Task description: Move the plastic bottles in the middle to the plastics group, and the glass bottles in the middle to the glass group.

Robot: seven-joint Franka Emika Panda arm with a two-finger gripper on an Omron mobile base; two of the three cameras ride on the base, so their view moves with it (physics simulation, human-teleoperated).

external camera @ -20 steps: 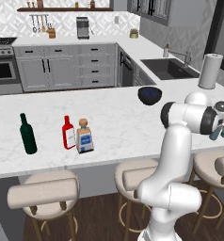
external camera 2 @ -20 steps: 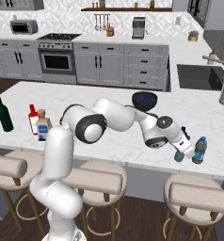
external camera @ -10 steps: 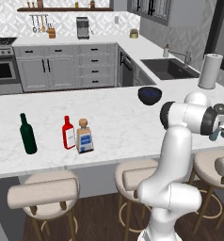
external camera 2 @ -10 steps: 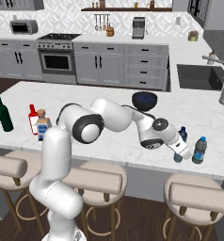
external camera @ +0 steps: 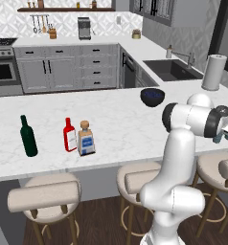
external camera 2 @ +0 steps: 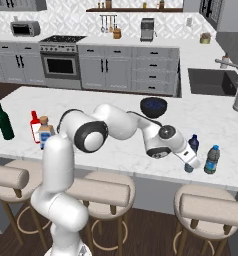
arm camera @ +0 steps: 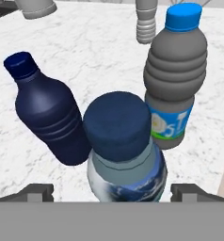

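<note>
Beside the counter's right front edge my gripper (arm camera: 113,190) is open, its fingertips (arm camera: 38,190) standing clear on either side of the slim pale blue-grey bottle (arm camera: 125,160) with a dark blue cap. The squat dark navy bottle (arm camera: 50,124) stands just left of it in the hand view. On its other side is the plastics group's bottle (arm camera: 175,89), with a blue cap and a label band. From the right base camera my gripper (external camera 2: 187,161) is over the pale bottle (external camera 2: 189,168), in front of the navy bottle (external camera 2: 193,144) and left of the labelled one (external camera 2: 211,159). Far left, the amber corked bottle (external camera: 86,139) stands beside the red bottle (external camera: 69,135) and green wine bottle (external camera: 28,136).
A dark bowl (external camera 2: 153,106) sits mid-counter behind my arm. A paper towel roll (external camera: 211,72) and a sink (external camera: 173,69) lie at the back right. Stools (external camera 2: 211,207) line the counter's front edge, which runs close to the three bottles.
My hand has sunk slightly toward the counter and drifted a little left over the pale bottle. The bottles on the left have not moved.
</note>
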